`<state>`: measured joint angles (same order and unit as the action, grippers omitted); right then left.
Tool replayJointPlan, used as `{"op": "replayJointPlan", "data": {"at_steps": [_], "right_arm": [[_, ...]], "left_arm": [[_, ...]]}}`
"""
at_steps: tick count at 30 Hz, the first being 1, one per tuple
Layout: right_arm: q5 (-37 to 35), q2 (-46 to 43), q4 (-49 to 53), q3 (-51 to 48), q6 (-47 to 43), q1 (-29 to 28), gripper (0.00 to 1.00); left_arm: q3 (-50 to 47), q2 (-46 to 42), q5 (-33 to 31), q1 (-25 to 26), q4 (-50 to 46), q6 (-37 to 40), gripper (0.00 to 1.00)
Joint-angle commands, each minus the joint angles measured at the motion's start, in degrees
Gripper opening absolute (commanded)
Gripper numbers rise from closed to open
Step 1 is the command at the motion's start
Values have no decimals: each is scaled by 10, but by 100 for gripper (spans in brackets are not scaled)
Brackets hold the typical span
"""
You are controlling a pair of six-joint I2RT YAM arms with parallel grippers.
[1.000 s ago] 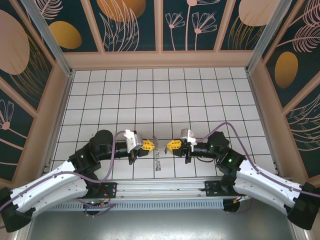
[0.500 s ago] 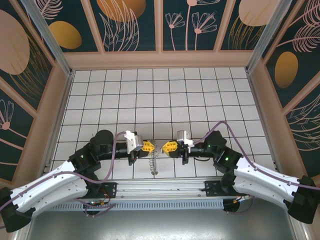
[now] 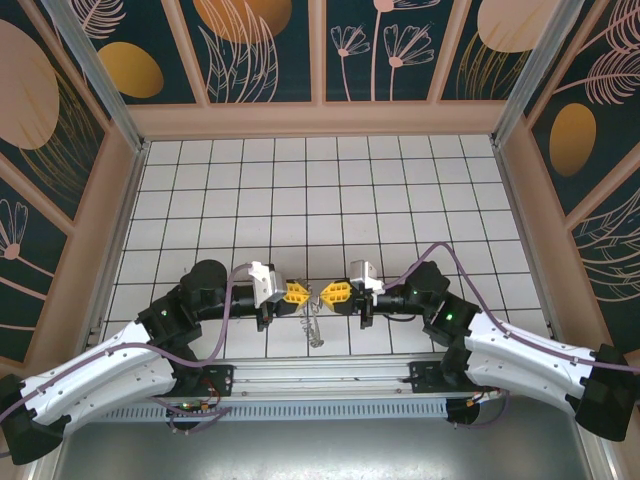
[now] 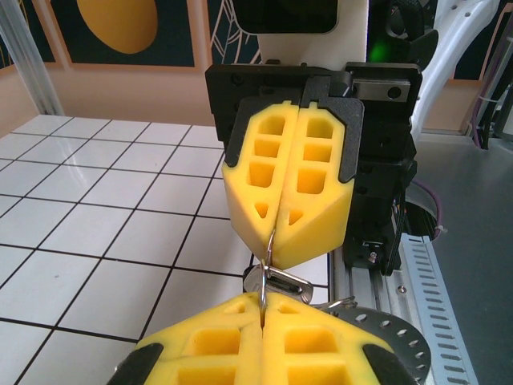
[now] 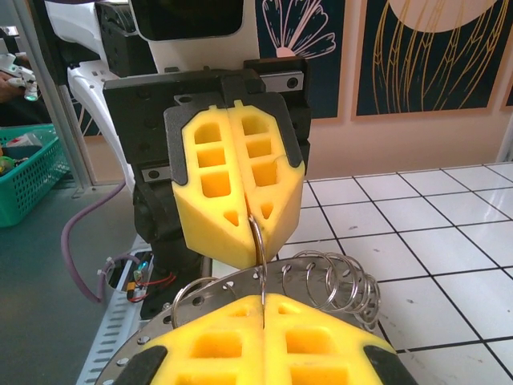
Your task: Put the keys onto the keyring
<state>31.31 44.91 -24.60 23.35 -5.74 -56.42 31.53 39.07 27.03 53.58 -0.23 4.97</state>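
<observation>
The yellow-fingered left gripper [image 3: 300, 293] and yellow-fingered right gripper [image 3: 331, 294] meet tip to tip. Each is fully closed on the thin wire rim of the grey, loop-fringed metal keyring [image 3: 314, 318]. The keyring hangs below the left gripper, over the white tiled bench [image 3: 330, 200].

The right gripper [image 5: 263, 303] has its yellow fingers pressed together at the bottom of the view. A thin wire loop rises from their seam straight ahead into the seam of the left gripper [image 5: 245, 228]. The left gripper faces the right one tip to tip, and its jaws are also closed. This loop belongs to the keyring [image 5: 335, 281], whose coiled metal rings fan out just beyond the fingertips and to their right, above the white tiled floor [image 5: 433, 265]. A green basket [image 5: 28, 172] sits far off to the left.
</observation>
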Motion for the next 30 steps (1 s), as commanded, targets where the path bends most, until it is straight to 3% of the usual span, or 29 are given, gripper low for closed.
{"op": "replayJointPlan", "data": {"at_steps": [1, 30], "right_arm": [[-9, 4, -33, 20, -12, -5, 0], [-20, 14, -39, 21, -16, -11, 0]], "left_arm": [[17, 1, 11, 3, 20, 7, 0], [17, 7, 14, 3, 22, 3, 0]]}}
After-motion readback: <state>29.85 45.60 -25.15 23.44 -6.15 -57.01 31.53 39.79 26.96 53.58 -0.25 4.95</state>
